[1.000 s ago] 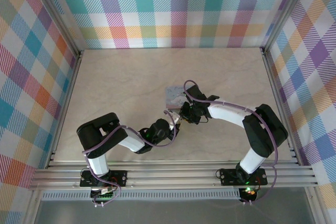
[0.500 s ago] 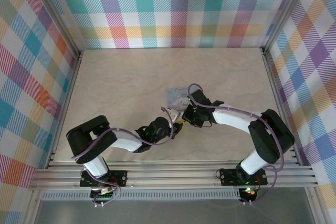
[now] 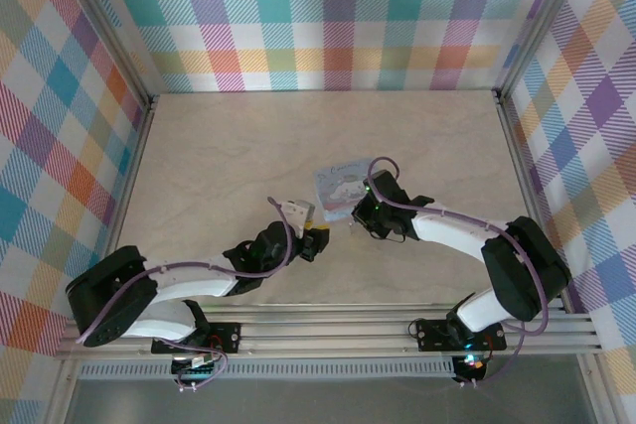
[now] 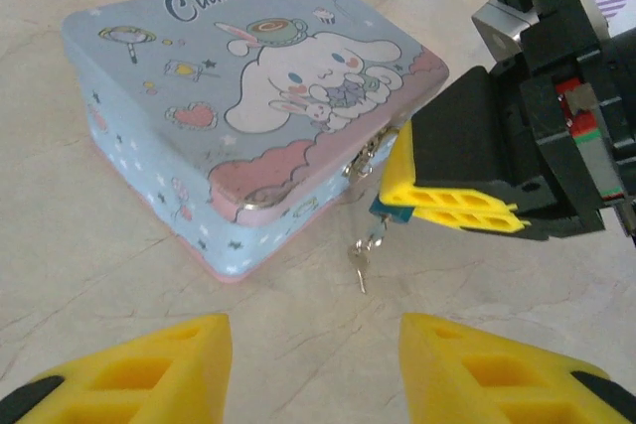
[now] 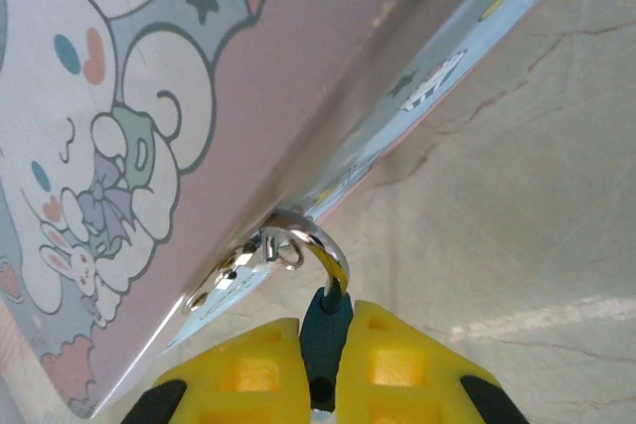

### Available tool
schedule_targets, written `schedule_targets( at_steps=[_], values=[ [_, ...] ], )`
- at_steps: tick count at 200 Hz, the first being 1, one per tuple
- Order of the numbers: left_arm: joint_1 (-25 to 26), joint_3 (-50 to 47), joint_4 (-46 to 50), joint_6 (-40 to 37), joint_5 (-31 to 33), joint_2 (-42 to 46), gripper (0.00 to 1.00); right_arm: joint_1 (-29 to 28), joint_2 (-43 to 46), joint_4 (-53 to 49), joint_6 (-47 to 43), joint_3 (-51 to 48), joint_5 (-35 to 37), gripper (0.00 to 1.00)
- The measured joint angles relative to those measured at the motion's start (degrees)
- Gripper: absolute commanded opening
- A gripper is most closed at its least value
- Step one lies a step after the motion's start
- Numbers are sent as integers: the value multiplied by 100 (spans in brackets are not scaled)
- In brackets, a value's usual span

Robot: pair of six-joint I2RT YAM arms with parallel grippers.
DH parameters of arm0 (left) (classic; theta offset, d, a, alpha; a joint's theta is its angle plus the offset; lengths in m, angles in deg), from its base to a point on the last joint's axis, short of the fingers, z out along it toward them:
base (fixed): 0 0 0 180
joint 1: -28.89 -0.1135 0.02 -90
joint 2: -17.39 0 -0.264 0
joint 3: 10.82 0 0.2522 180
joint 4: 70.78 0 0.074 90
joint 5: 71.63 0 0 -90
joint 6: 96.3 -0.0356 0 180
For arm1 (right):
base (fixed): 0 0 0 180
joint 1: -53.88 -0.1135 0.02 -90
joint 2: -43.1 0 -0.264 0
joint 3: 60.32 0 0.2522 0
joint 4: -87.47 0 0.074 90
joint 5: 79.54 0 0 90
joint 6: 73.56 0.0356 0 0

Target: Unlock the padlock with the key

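Observation:
The dark-blue padlock point(image 5: 326, 330) is pinched between my right gripper's point(image 5: 323, 364) yellow fingers point(image 5: 234, 374), which are shut on it. Its metal shackle point(image 5: 333, 257) is hooked through the hasp of the pale-blue cartoon tin point(image 5: 149, 96). In the left wrist view the padlock point(image 4: 382, 211) peeks out under the right gripper point(image 4: 452, 208), and the small silvery key point(image 4: 360, 267) dangles below it on a ring, its tip just above the table. My left gripper point(image 4: 313, 374) is open a short way in front of the key, touching nothing.
The tin point(image 3: 338, 184) sits mid-table with both grippers at its near edge, the left gripper point(image 3: 310, 230) beside the right gripper point(image 3: 358, 212). Plaid walls enclose the pale tabletop point(image 3: 219, 156), and an aluminium rail runs along the near edge.
My left arm has pulled back to the left, away from the right gripper and the padlock. The right arm has stretched forward slightly, still holding the padlock at the tin.

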Motion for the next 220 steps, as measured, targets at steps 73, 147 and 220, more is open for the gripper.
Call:
schedule_targets(
  at_steps=[73, 147, 220],
  values=[
    [-94, -188, 981, 90, 295, 1056, 53, 2, -577, 498, 319, -11, 85, 0],
    [-286, 605, 3088, -66, 986, 1840, 100, 39, 476, 223, 85, -50, 745, 0],
    [-966, 2452, 5877, 444, 1965, 1440, 100, -297, 448, -616, -1121, 756, 474, 0]
  ],
)
